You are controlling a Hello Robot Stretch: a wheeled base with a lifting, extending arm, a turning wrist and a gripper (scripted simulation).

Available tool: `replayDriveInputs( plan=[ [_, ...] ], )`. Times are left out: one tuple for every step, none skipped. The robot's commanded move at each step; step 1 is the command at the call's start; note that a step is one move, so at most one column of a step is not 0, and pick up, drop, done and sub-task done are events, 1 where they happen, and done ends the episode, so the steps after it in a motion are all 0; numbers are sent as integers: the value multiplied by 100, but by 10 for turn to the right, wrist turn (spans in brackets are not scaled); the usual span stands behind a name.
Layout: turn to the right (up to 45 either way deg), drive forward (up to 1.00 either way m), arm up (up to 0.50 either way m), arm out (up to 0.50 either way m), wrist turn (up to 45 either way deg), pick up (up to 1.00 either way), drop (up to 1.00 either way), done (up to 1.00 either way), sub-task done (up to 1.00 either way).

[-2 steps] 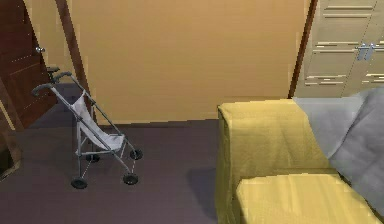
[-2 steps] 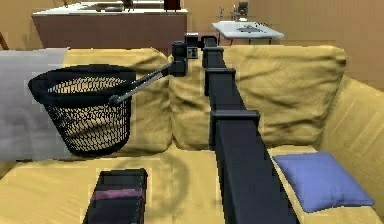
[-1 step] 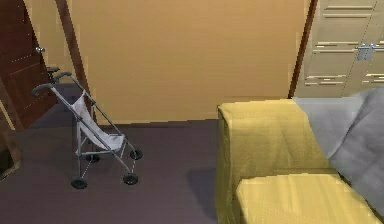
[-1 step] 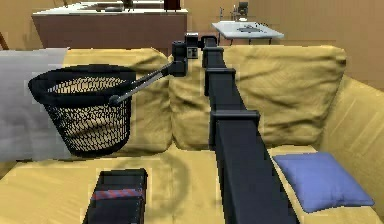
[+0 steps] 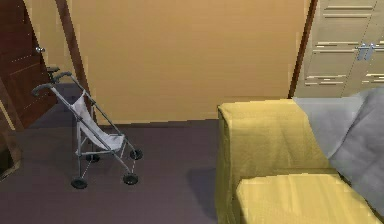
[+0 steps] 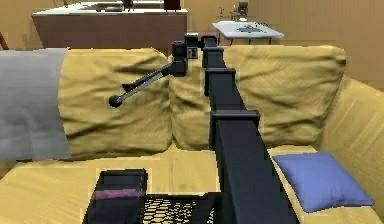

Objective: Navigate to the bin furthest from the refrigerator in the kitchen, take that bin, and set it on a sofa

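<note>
A yellow sofa spreads across the arm side view, and its armrest end stands at the forward view's right. My arm reaches out over the seat toward the back cushions. The gripper points left in front of a back cushion, and I cannot tell whether it holds anything. A dark mesh bin-like thing with a dark box-shaped part lies low on the seat at the picture's bottom edge, left of the arm.
A grey blanket drapes the sofa's back. A blue pillow lies on the seat right of the arm. A grey stroller stands on the dark floor before an orange wall. Behind the sofa are a counter and a white table.
</note>
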Motion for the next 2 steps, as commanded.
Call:
replayDriveInputs(
  plan=[
    [0, 0, 0, -10, 0, 0, 0, 0, 0],
    [0, 0, 0, 0, 0, 0, 0, 100, 0]
  ],
)
